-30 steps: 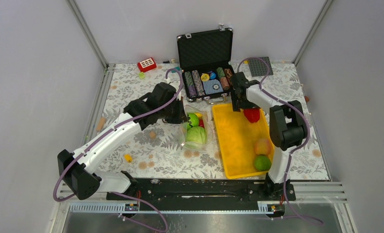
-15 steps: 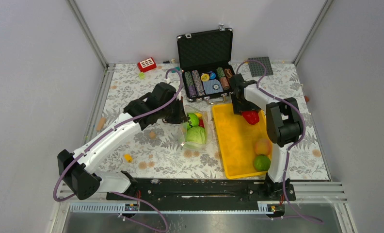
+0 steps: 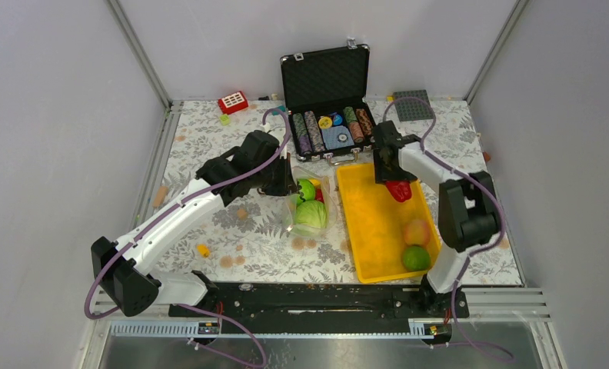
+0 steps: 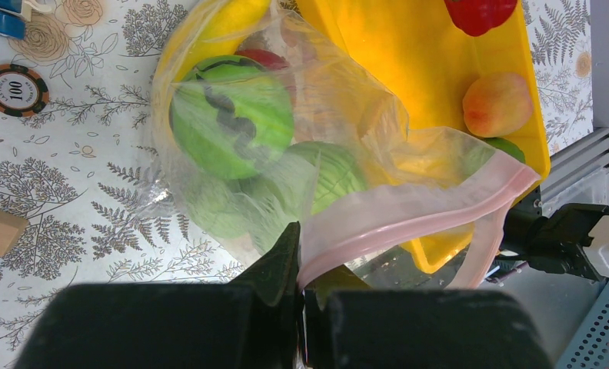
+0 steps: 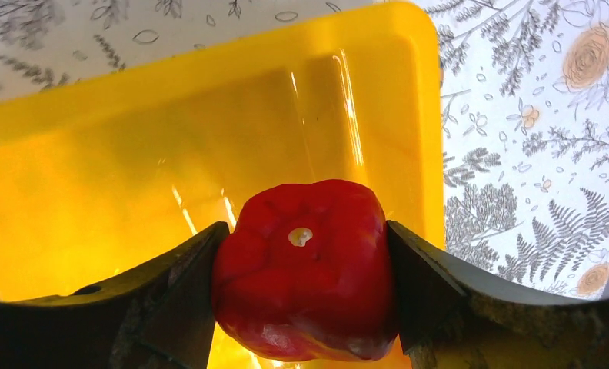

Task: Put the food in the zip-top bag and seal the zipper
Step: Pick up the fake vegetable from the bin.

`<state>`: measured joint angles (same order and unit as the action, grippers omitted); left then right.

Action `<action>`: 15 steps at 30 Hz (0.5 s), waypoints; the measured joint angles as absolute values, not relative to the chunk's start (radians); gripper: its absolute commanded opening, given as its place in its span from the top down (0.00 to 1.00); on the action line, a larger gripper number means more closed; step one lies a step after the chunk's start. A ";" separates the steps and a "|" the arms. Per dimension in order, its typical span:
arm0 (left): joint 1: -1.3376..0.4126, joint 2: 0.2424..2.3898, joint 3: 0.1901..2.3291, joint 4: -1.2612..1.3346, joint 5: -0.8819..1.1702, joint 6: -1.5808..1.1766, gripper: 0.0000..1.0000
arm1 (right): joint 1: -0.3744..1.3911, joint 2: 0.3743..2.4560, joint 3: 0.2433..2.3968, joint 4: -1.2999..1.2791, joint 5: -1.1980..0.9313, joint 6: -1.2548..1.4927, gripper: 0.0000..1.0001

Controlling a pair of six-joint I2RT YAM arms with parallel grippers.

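Right arm: over the last second the elbow has swung outward to the right. The right gripper (image 5: 301, 307) has barely travelled, drifting a little nearer over the far end of the yellow tray (image 3: 374, 231). It is clamped on the red pepper (image 5: 309, 231), one finger on each side. The pepper looks lifted off the tray floor, though that is not certain. Likely the arm is re-aiming before the carry; the pepper is well apart from the bag.

Left arm: unchanged. It is stretched long over the desk (image 3: 240, 231), with the left gripper (image 4: 300, 307) pinched on the zipper (image 4: 417, 219) edge. That holds the zip-top bag (image 4: 347, 100) with its mouth raised and open. The bag lies just left of the tray and already holds a striped green fruit (image 4: 232, 123), a leafy green one (image 4: 328, 173) and something yellow.

The peach (image 3: 417, 231) and a green fruit (image 3: 416, 257) wait at the tray's near end. Sealing is not yet due.
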<state>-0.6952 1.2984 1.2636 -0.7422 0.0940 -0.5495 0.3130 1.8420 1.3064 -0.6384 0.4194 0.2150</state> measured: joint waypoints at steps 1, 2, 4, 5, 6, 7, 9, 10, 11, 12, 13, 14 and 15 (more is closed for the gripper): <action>-0.695 1.298 1.264 -0.742 0.094 -0.550 1.00 | 0.313 1.797 1.278 -0.629 0.411 0.220 0.57; -0.695 1.298 1.264 -0.742 0.094 -0.550 1.00 | 0.313 1.755 1.253 -0.618 0.399 0.224 0.59; -0.695 1.298 1.264 -0.742 0.094 -0.550 1.00 | 0.313 1.655 1.198 -0.595 0.368 0.231 0.59; -0.695 1.298 1.264 -0.742 0.094 -0.550 1.00 | 0.313 1.592 1.166 -0.577 0.344 0.233 0.59; -0.695 1.298 1.264 -0.742 0.094 -0.550 1.00 | 0.313 1.538 1.143 -0.563 0.318 0.236 0.60; -0.695 1.298 1.264 -0.742 0.094 -0.550 1.00 | 0.313 1.488 1.123 -0.549 0.290 0.239 0.60; -0.695 1.298 1.264 -0.742 0.094 -0.550 1.00 | 0.313 1.374 1.079 -0.509 0.215 0.244 0.61; -0.695 1.298 1.264 -0.742 0.094 -0.550 1.00 | 0.313 1.314 1.055 -0.481 0.162 0.249 0.61; -0.695 1.298 1.264 -0.742 0.094 -0.550 1.00 | 0.313 1.258 1.035 -0.456 0.110 0.253 0.62; -0.695 1.298 1.264 -0.742 0.094 -0.550 1.00 | 0.313 1.205 1.016 -0.432 0.057 0.258 0.63; -0.695 1.298 1.264 -0.742 0.094 -0.550 1.00 | 0.313 1.151 0.994 -0.399 -0.009 0.263 0.64; -0.695 1.298 1.264 -0.742 0.094 -0.550 1.00 | 0.314 1.095 0.969 -0.363 -0.083 0.272 0.65; -0.695 1.298 1.264 -0.742 0.094 -0.550 1.00 | 0.316 1.048 0.950 -0.331 -0.145 0.280 0.65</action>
<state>-0.6952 1.2984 1.2636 -0.7418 0.0944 -0.5503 0.3164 1.0481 0.9504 -0.3313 -0.1452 0.2802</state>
